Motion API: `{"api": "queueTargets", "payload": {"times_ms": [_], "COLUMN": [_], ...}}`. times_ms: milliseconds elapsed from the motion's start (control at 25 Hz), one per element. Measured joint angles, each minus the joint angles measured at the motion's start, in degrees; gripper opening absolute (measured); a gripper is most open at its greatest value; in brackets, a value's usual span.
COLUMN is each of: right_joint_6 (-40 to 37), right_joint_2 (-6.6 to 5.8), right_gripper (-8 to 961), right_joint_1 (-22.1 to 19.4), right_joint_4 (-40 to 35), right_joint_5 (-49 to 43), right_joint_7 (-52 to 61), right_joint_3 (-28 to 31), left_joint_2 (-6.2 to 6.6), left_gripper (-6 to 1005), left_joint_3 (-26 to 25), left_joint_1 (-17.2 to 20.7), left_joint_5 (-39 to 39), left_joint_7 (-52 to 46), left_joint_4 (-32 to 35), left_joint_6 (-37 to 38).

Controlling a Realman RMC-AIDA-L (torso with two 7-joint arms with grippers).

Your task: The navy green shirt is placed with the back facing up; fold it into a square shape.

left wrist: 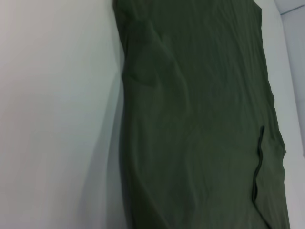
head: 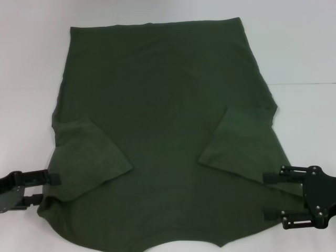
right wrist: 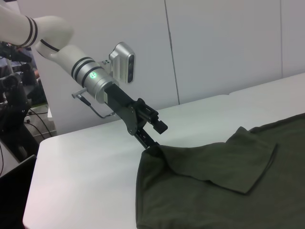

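The navy green shirt (head: 163, 121) lies spread on the white table (head: 31, 79), plain side up, hem at the far end. Both sleeves are folded inward, the left sleeve (head: 86, 157) and the right sleeve (head: 236, 142). My left gripper (head: 44, 189) is open at the shirt's near left edge. The right wrist view shows this left gripper (right wrist: 155, 137) with its lower finger touching the shirt (right wrist: 214, 191) at a raised corner. My right gripper (head: 270, 195) is open at the near right edge, its fingers over the cloth. The left wrist view shows only the shirt (left wrist: 200, 119) and bare table.
White table surface (right wrist: 86, 176) borders the shirt on the left, right and far sides. A seam (head: 307, 83) crosses the table at the right. Beyond the table's left end stand dark equipment and cables (right wrist: 16, 109) in front of white wall panels.
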Motion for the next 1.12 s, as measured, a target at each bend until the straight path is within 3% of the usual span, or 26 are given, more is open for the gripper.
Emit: {"api": "queueTargets", "payload": {"times_ms": [1120], "right_joint_6": [-0.55], "right_joint_2": [0.17], "right_gripper": [846], "right_joint_1": [-0.38], "right_joint_4": [0.0], "right_joint_5": [0.29], "right_joint_7": [0.16], "right_joint_3": [0.02], "left_joint_2": [0.39], "left_gripper": [879], "left_joint_3": [0.12], "left_joint_1": [2.28], "left_joint_5": [5.17], "left_joint_7": [-6.37], "left_joint_4": [4.4], "left_joint_6": [2.51]}}
